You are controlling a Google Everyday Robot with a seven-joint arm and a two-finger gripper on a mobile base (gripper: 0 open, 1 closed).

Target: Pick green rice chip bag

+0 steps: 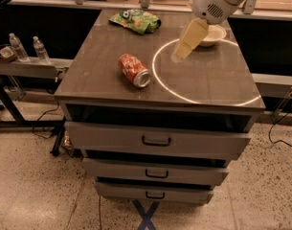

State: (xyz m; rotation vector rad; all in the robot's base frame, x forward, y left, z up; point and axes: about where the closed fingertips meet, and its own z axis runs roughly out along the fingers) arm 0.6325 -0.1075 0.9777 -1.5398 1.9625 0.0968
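The green rice chip bag lies flat at the far left of the cabinet top, bright green with white and dark marks. My gripper hangs from the white arm at the upper right, its pale yellow tip over the far middle of the top. It is to the right of the bag, apart from it, and holds nothing that I can see.
A red-orange soda can lies on its side left of centre. A white bowl sits at the far right, partly behind the arm. A white ring marks the top. Three drawers face me. Two water bottles stand on a shelf at left.
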